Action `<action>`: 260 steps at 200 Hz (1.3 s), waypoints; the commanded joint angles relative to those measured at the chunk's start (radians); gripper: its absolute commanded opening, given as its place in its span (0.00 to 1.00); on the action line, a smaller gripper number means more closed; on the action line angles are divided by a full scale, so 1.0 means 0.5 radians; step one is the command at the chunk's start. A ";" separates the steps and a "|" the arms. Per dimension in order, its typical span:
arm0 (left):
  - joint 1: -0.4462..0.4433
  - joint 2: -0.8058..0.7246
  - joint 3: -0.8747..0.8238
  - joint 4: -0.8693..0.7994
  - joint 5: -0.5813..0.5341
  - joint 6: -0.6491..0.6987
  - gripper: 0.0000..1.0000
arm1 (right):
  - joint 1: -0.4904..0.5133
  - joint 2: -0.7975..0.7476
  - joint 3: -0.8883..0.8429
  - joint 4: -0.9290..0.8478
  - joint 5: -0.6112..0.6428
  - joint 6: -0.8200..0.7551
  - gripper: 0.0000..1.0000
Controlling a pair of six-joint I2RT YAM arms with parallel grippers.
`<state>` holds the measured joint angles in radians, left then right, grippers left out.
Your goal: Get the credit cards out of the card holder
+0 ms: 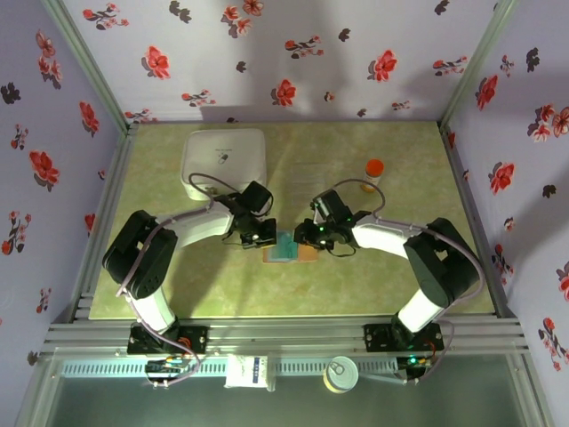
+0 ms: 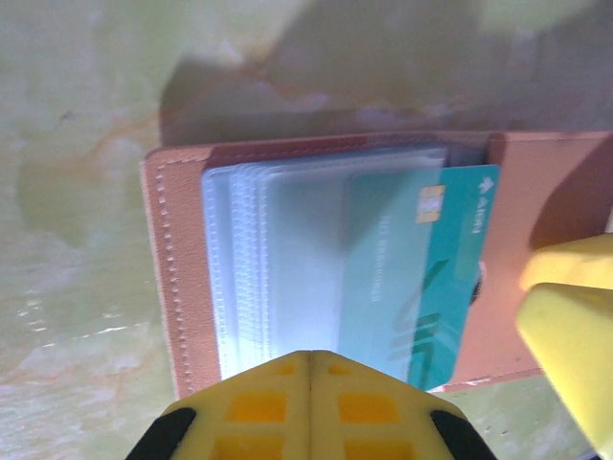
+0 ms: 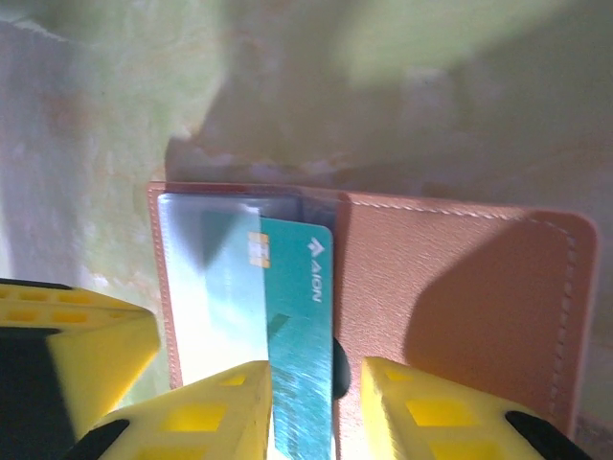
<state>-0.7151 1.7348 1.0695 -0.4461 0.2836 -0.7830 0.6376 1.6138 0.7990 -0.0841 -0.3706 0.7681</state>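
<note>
Worrying the wallet (image 3: 460, 307) drags along with the teal card (image 3: 297, 316) inside the right end effector (image 3: 314, 376) (can't tell if gripped) if the clenched left end effector (image 2: 308, 369) slips.

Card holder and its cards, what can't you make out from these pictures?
- Card count: in the left wrist view, cloudy sleeves hide anything beyond one teal card.
- Whether the right gripper grips that card: the right wrist frame edge cuts off the contact.
- Top view: card holder too small for pocket detail.
</note>
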 commanded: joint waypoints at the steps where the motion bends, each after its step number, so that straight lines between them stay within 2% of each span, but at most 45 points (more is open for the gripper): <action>1: -0.039 -0.006 0.098 -0.064 -0.024 -0.002 0.00 | -0.023 -0.052 -0.047 0.061 -0.049 0.023 0.30; 107: -0.076 0.214 0.138 -0.075 -0.040 0.041 0.00 | -0.036 0.106 -0.061 0.152 -0.159 0.035 0.28; 206: -0.076 0.218 0.093 -0.077 -0.064 0.033 0.00 | -0.047 0.224 -0.104 0.402 -0.325 0.114 0.25; 260: -0.077 0.198 0.098 -0.090 -0.067 0.037 0.00 | -0.053 0.245 -0.107 0.466 -0.346 0.136 0.19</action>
<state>-0.7471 1.8278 1.1339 -0.4503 0.2714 -0.7788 0.6193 1.7172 0.7559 0.1120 -0.5213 0.8211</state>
